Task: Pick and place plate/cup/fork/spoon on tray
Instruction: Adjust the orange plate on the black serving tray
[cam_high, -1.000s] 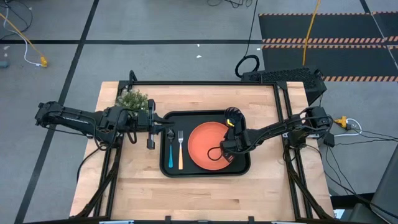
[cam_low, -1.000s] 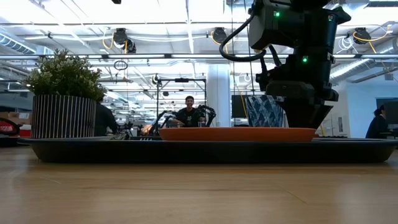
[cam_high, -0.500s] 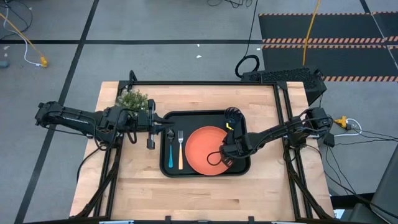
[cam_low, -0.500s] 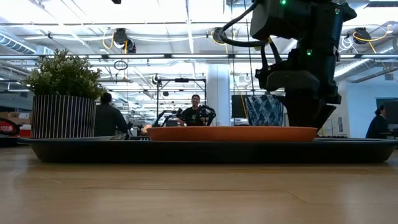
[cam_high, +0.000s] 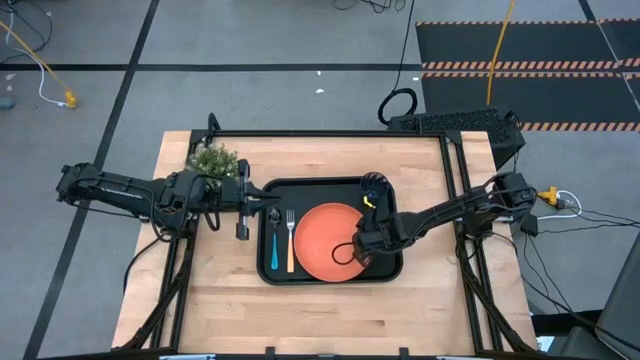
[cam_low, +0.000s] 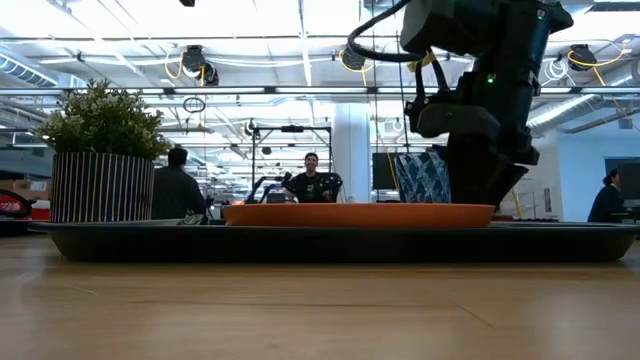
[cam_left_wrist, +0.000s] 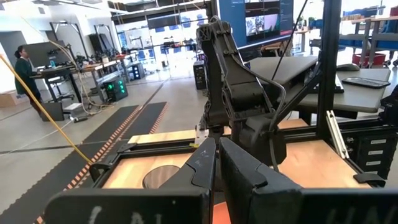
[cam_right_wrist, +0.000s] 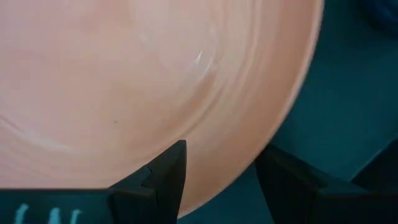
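Observation:
The black tray (cam_high: 330, 188) lies mid-table. On it the orange plate (cam_high: 322, 238) rests flat, and it also shows in the low view (cam_low: 350, 214). The tan-handled fork (cam_high: 291, 248) and the blue-handled spoon (cam_high: 273, 252) lie side by side to its left. The dark grey cup (cam_high: 373, 184) stands in the tray's far right corner. My right gripper (cam_high: 360, 250) is at the plate's right rim, open astride it. My left gripper (cam_high: 262, 208) hovers over the tray's far left part, shut and empty. My right gripper straddles the plate's rim (cam_right_wrist: 236, 168) on its right near side. One finger (cam_right_wrist: 163, 177) is over the plate's inner face and the other (cam_right_wrist: 289, 183) is outside the edge, over the tray. The fingers come from above, slanting from the table's right. The plate lies flat on the tray.
A bushy green plant in a striped pot (cam_high: 212, 160) stands on the table just beyond the tray's far left corner, close to my left arm. Bare wood lies along the table's near side (cam_high: 320, 310). People show in the room behind the table (cam_low: 310, 180).
My right gripper has gone toward the table's left edge and a little toward the near edge. The plate has slid with it along the tray, staying flat, and now lies closer to the fork.

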